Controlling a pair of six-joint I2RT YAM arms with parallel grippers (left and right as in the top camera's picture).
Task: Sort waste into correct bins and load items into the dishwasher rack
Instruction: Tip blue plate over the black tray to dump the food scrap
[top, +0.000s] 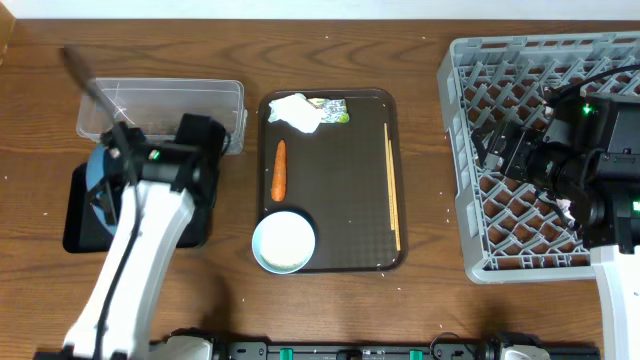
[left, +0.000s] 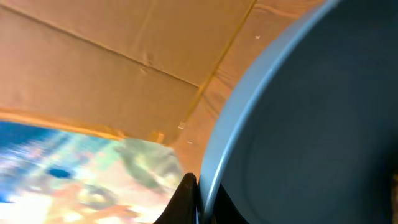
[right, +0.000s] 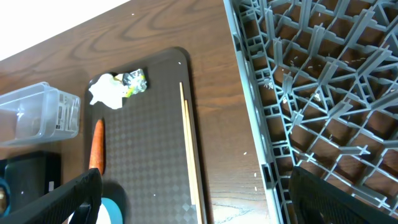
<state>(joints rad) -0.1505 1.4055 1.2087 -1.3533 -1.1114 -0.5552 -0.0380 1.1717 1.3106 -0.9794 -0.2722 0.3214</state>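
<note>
Wood-grain table (top: 330, 300). At centre lies a brown tray (top: 340, 255) with rounded corners and a fine textured surface. On it sit a crumpled white napkin (top: 293, 110) touching a shiny green-yellow wrapper (top: 333, 108), a slim orange carrot (top: 279, 168), a round white bowl (top: 284, 241) and two thin wooden chopsticks (top: 392, 185) along the right edge.

At right is the rack (top: 470, 150), a grey plastic lattice, cut off by the frame. The right gripper (right: 194, 186) hangs over its left part, fingers spread wide with nothing between them.

At left, a clear rectangular tub (top: 160, 105) stands behind a flat black tray (top: 75, 225). The left gripper (left: 189, 202) is clamped on the rim of the dark-blue plate (top: 97, 178), held over the black tray. From overhead the arm hides most of the plate. The left wrist view shows its smooth, pale-edged rim; a blurred bluish patch at lower left is unreadable.
</note>
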